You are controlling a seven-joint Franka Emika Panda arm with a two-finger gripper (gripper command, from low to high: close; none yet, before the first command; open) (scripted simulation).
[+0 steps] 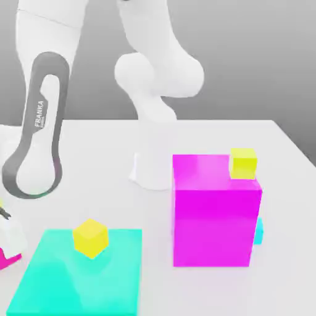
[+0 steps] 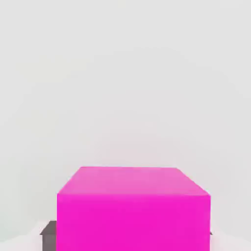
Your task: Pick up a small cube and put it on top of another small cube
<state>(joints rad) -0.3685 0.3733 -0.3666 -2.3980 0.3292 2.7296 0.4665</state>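
The pink cube, the small thing to be moved, is held in the claw, its opposite sides flush against the two fingers. The grasp can therefore be counted as done. Whether the cube has been raised from the table cannot be told, since only a corner of it is seen beside the claw, at the edge on the exterior view's left.

The stacking is not yet done: nothing is seen beneath the pink cube that could be taken for its support. Several small cubes could serve, and which one is meant is not settled by the task's wording. Closest to the claw of those seen whole, towards the exterior view's right, a yellow cube is set on a turquoise slab. Farther from the claw on that same side, another yellow cube is perched on the big magenta block, and a blue cube is partly hidden behind that block. A bit of something yellow is also seen right by the claw, too little to be named.

What is left, it is judged, is most of the job: a clear lift, the carry across, a level lowering onto the chosen cube, and the release.
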